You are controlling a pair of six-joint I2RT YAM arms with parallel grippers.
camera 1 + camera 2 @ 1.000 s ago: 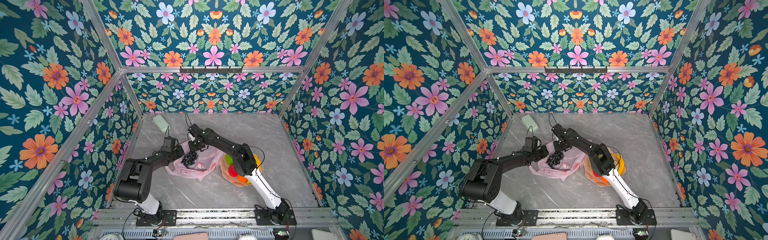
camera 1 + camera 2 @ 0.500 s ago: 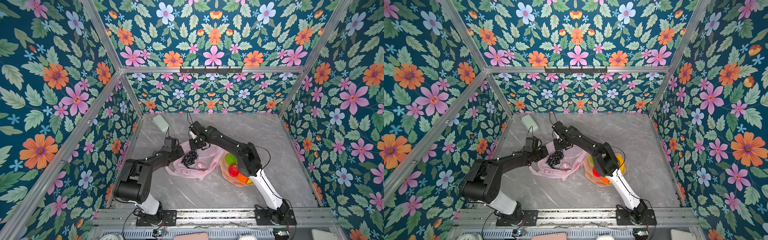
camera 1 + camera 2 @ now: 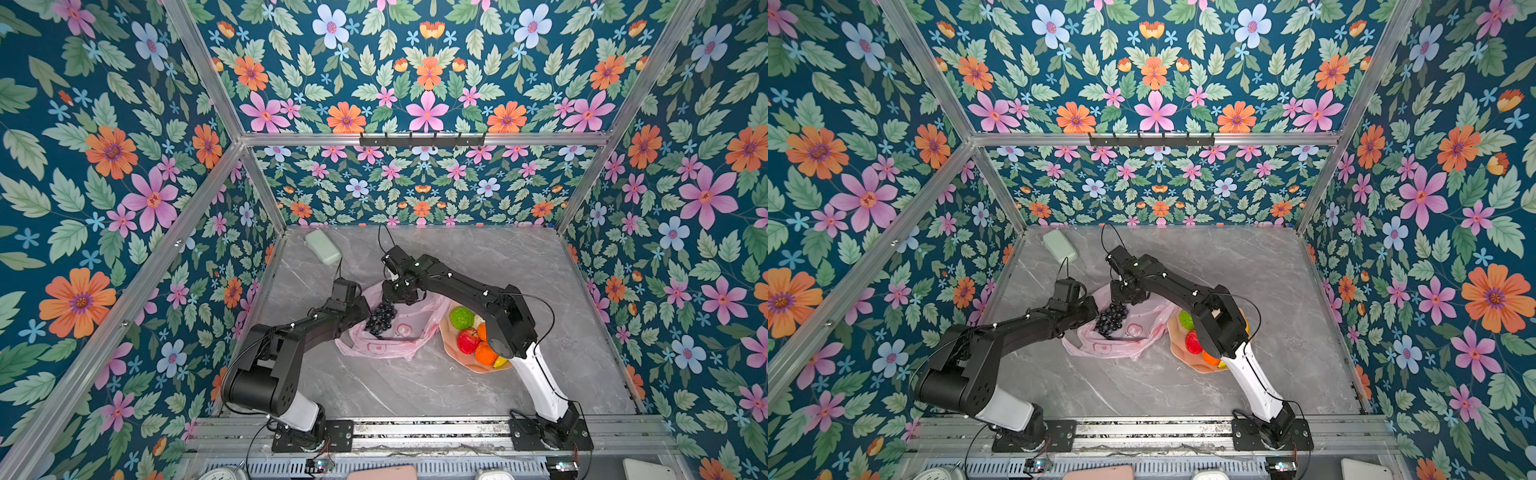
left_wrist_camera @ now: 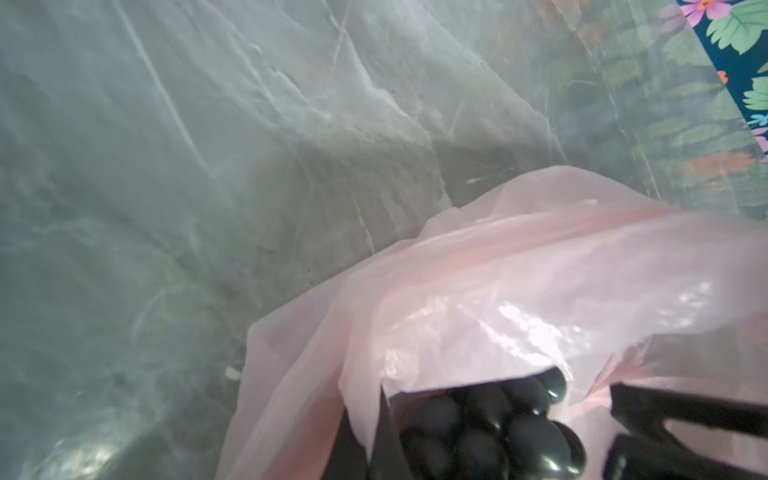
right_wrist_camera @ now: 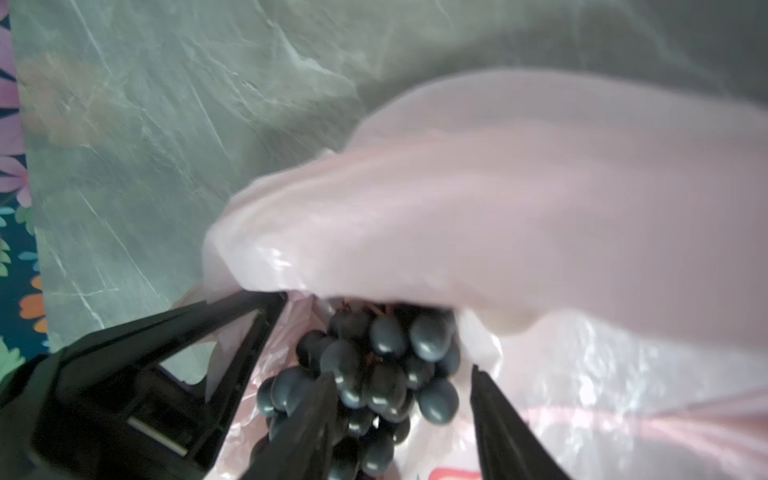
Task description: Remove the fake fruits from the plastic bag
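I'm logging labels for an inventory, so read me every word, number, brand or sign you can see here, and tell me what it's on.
No text here can be read.
plastic bag: red prints only, blurred, no letters to make out.
pale green box: no label shows.
round white objects at the front edge: cut off, too small to read.
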